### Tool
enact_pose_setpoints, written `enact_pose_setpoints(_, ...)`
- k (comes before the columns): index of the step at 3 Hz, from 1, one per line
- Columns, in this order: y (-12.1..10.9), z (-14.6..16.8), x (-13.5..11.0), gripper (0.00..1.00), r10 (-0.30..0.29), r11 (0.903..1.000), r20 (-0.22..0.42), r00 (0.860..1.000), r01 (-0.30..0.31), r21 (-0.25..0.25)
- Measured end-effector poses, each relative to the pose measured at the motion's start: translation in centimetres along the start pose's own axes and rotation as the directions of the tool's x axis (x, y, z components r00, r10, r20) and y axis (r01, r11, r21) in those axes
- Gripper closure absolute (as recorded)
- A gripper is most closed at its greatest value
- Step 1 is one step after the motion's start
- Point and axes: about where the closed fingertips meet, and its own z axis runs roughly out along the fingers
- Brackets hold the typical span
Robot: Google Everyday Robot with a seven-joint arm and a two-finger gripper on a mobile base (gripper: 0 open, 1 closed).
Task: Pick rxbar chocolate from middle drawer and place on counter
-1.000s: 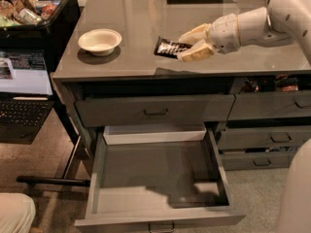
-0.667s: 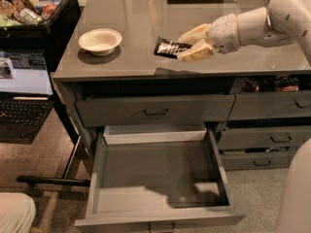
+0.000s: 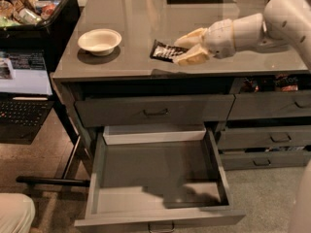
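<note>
Looking at this one, the rxbar chocolate [image 3: 164, 51] is found held above the counter [image 3: 131, 13], near the front edge and well right of the white bowl [image 3: 99, 40], while the middle drawer [image 3: 146, 176] is pulled out below with nothing seen on its grey floor except a dark shadow patch. The gripper [image 3: 181, 48] is reached in from the right, low over the worktop, and the bar lies straight out to its left, so any retreat would be back toward the right, along the bar's own line. The long axis of the bar is run roughly left to right, tilted a little, and only 1 arm is on this rig, so no nearer-hand question comes up. The 2 cream fingers [image 3: 193, 35] are set 1 on each long edge of the bar's right end and look to be touching it, so the bar is judged to be pinched across its width rather than let go, with the jaws only as wide as the wrapper. What can't be worked out: how far the bar's underside is held above the glossy surface, since the reflection muddies that. The bar's right end is covered by the fingers, the print is not readable, the arm [image 3: 243, 30] is cut off at the right edge, and the drawer's handle is clipped by the bottom edge.
</note>
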Motion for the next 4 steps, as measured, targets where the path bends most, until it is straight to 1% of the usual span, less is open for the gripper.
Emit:
enact_pose_setpoints(1, 0.8, 2.0, 0.9, 1.0, 0.092, 0.9929, -0.037, 0.995, -0.089, 0.079)
enact_pose_setpoints(2, 0.7, 3.8, 2.5, 1.0, 0.172, 0.9732, -0.09, 0.981, -0.155, 0.17)
enact_pose_setpoints(3, -0.6, 4.9, 3.1, 1.0, 0.226, 0.945, -0.111, 0.968, -0.19, 0.266)
enact_pose_setpoints(4, -2.1, 5.7, 3.1, 1.0, 0.248, 0.9233, -0.122, 0.961, -0.197, 0.33)
